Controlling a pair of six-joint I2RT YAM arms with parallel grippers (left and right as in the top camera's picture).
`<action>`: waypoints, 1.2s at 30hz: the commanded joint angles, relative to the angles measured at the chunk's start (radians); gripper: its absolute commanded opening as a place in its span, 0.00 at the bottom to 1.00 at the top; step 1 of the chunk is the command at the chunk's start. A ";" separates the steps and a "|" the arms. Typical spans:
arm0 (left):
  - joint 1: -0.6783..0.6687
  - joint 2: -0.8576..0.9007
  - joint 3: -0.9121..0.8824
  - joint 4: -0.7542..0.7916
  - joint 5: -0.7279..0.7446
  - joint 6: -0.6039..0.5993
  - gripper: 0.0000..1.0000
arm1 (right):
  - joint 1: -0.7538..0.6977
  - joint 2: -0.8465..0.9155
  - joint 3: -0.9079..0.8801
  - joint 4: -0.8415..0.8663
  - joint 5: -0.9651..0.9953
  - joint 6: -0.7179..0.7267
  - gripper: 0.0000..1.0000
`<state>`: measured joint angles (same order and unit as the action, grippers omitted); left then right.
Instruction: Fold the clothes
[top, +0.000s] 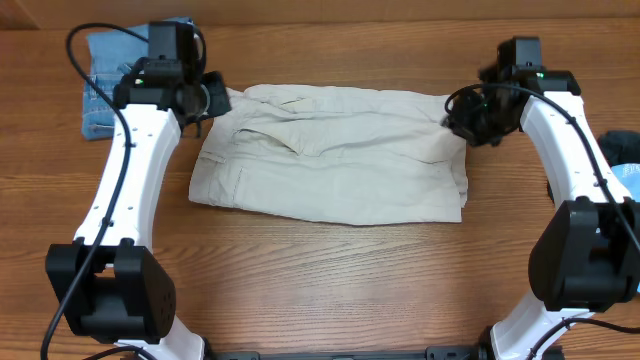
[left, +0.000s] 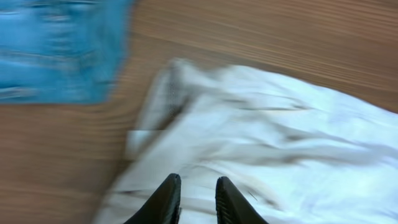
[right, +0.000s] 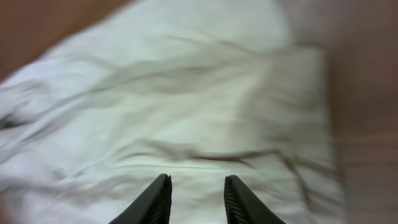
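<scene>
Brown wood-grain worktop (top: 320, 270) carries everything. At its far left lies a rumpled piece of faded blue denim (top: 100, 95). Near it, the left pincer (left: 198, 182) hangs over the upper left corner of the cream-beige shorts (top: 330, 155), black fingers slightly apart, gripping nothing. The shorts lie flat mid-worktop, soft, creased, roughly rectangular. Over their upper right corner the right pincer (right: 198, 179) is parted too, bare cloth showing between its fingers.
</scene>
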<state>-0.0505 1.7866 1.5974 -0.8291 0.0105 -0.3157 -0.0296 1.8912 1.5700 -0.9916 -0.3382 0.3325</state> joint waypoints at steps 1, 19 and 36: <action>-0.111 0.079 0.010 0.128 0.264 -0.047 0.24 | 0.059 -0.010 0.011 0.070 -0.115 -0.056 0.31; -0.041 0.399 0.010 0.287 0.030 -0.066 0.24 | 0.091 0.264 0.007 0.172 0.164 -0.018 0.26; 0.063 0.163 0.067 0.173 -0.302 -0.014 0.42 | -0.011 0.214 0.113 -0.016 0.347 0.076 0.07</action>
<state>-0.0097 2.1147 1.6047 -0.6525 -0.1513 -0.3466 -0.0334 2.1479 1.5993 -0.9752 -0.0364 0.3855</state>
